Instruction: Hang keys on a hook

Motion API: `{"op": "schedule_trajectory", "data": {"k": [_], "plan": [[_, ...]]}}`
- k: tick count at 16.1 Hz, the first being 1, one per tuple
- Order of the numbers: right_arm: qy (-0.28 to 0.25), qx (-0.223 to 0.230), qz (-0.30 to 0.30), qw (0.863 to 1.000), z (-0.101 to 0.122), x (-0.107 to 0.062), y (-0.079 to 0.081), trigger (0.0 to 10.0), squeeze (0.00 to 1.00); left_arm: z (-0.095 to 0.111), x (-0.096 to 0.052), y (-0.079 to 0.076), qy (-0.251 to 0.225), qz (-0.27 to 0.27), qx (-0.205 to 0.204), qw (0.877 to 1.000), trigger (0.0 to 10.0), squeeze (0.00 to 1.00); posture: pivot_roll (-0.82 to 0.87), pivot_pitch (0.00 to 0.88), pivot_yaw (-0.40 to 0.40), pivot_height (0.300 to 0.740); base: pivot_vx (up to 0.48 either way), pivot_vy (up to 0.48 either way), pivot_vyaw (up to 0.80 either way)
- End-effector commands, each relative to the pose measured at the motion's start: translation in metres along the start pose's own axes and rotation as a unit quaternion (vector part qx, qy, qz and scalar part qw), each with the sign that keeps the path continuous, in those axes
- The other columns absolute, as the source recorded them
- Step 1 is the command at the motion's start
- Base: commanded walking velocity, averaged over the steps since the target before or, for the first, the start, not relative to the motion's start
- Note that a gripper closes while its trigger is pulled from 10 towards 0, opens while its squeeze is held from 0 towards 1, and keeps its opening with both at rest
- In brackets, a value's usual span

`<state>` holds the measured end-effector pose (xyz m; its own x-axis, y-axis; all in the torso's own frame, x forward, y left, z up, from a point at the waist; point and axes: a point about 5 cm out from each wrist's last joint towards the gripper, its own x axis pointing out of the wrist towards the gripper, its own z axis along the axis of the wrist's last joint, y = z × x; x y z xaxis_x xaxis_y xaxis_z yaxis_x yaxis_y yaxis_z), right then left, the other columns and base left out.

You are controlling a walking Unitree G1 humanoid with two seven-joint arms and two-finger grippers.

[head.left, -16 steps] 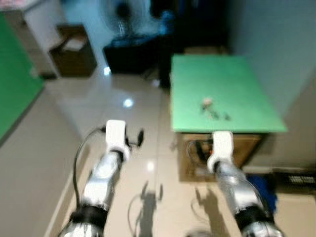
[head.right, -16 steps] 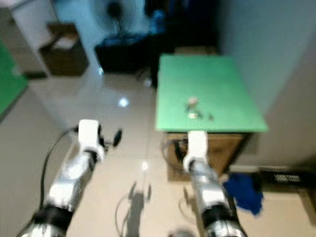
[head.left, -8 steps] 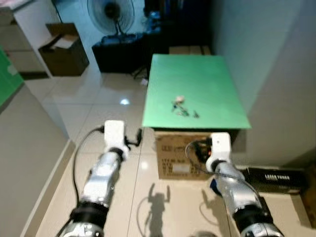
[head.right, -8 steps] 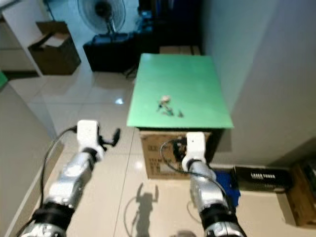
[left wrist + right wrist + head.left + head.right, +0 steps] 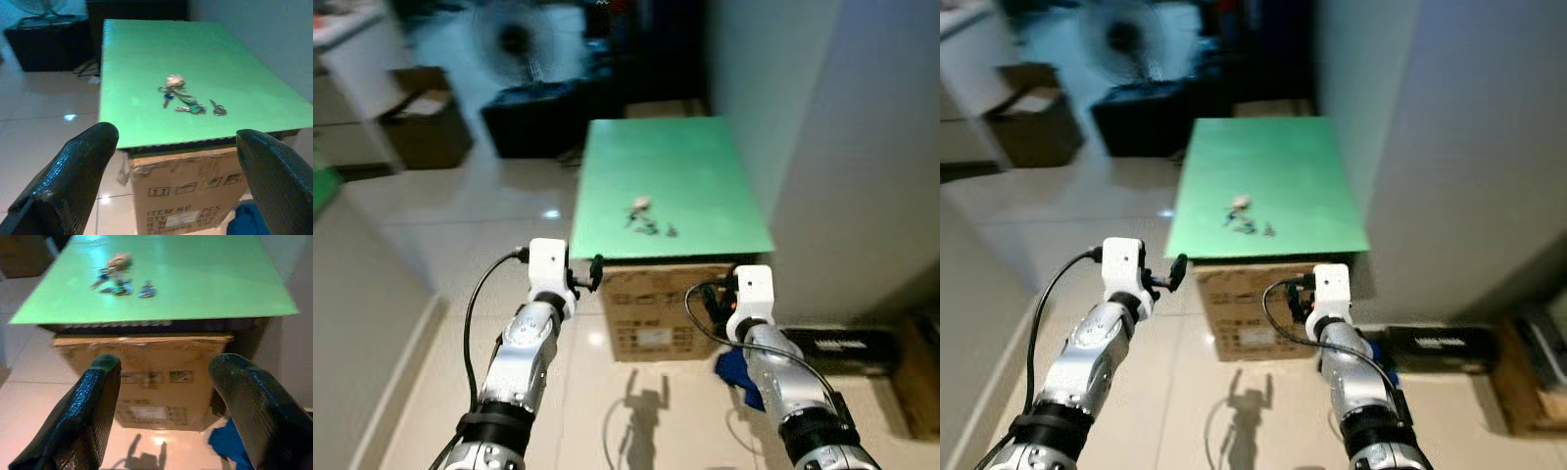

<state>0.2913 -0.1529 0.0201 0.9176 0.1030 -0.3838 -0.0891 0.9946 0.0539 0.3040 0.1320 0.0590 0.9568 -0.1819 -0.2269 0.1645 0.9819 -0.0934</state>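
Well ahead of left gripper [image 5: 171, 171], keys [image 5: 183, 97] on table [image 5: 137, 54]

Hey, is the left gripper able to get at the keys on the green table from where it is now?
Probably not yet. The left gripper hangs open short of the green table, and the keys lie well in from the near edge. Nothing blocks the way.

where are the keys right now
The keys lie on the near left part of the green board set on a cardboard box, ahead of both hands. In the eye views they sit centre frame, with a single key just beside the bunch.
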Motion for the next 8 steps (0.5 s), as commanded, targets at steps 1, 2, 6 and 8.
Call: {"op": "schedule_trajectory", "data": {"k": [1, 2, 6, 8], "plan": [[-0.006, -0.005, 0.002, 1.0, 0.0042, 0.0013, 0.0018, 10.0, 0.0, 0.0025, 0.0005, 0.0029, -0.003, 0.007, 0.007, 1.0, 10.0, 0.0, -0.2, 0.0, 0.105, 0.74, 0.48, 0.0, 0.0], [-0.007, -0.004, 0.004, 1.0, 0.0038, 0.0009, 0.0029, 10.0, 0.0, 0.0054, 0.0005, 0.0056, -0.011, 0.018, 0.014, 1.0, 10.0, 0.0, -0.2, 0.0, 0.106, 0.74, 0.48, 0.0, 0.0], [-0.007, -0.002, 0.006, 1.0, 0.0038, 0.0013, 0.0056, 10.0, 0.0, 0.0092, 0.0024, 0.0093, -0.013, 0.018, 0.017, 1.0, 10.0, 0.0, -0.2, 0.0, 0.114, 0.74, 0.48, 0.0, 0.0], [-0.007, -0.002, 0.005, 1.0, 0.0029, 0.0007, 0.0046, 10.0, 0.0, 0.0079, 0.0022, 0.0065, -0.012, 0.015, 0.018, 1.0, 10.0, 0.0, -0.21, 0.0, 0.117, 0.74, 0.48, 0.0, 0.0]]}}
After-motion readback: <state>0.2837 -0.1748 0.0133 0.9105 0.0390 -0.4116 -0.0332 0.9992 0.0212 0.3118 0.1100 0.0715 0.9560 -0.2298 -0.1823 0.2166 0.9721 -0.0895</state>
